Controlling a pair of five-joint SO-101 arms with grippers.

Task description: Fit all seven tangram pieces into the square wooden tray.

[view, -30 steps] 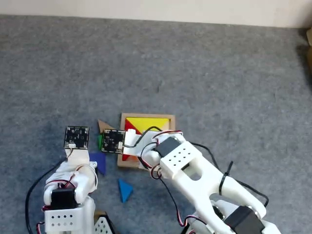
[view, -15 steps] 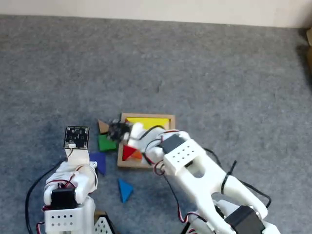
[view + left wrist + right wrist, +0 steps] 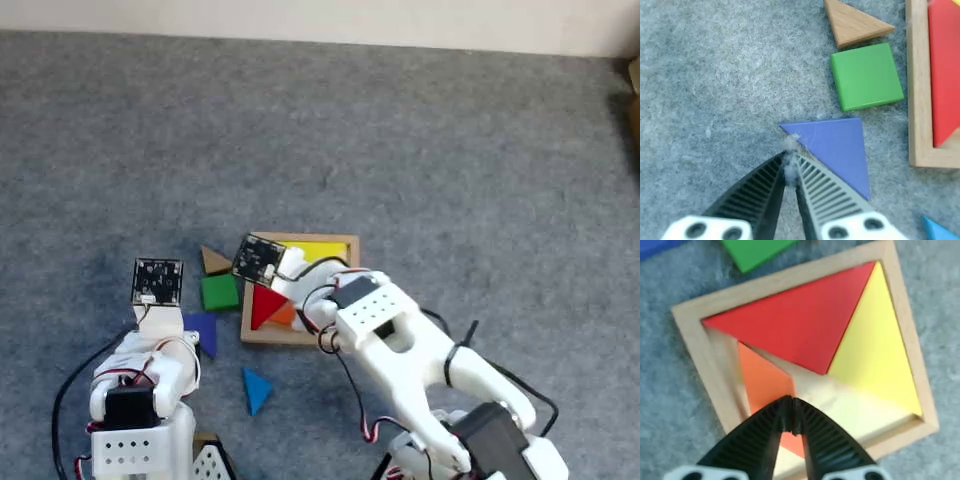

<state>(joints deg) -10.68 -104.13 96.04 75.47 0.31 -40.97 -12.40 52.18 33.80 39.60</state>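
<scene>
Seating work, by our reading: the right gripper (image 3: 791, 405) hangs over the tray (image 3: 690, 342), its fingers pressed together and holding nothing, tips right above the orange piece (image 3: 765, 382). That piece lies on the tray floor beside the red triangle (image 3: 795, 325), and the yellow triangle (image 3: 875, 347) fills the next quarter. Whether the orange sits flush we cannot tell.

So we count three in and four to go. Out on the mat (image 3: 400, 150), just beside the tray's rim, we have the green square (image 3: 866, 76). The tan triangle (image 3: 855, 24) is next to it, the dark blue triangle (image 3: 835, 147) is on its other side, and the light blue triangle (image 3: 256, 388) lies a little farther off, towards the arm bases.

Over on the other arm, the left gripper (image 3: 789, 162) is low over the mat, jaws closed on nothing, tips at the corner of the dark blue triangle. We cannot make out whether they touch it.

What next? If the orange is settled, we would say the right arm has to lift clear so that the open part of the tray can be reached. The dark blue triangle looks like the natural next pick, but those jaws must spread first and then straddle an edge. It is a thin, flat piece on a fuzzy mat, so we expect a low, careful bite, or a nudge towards the tray.
</scene>
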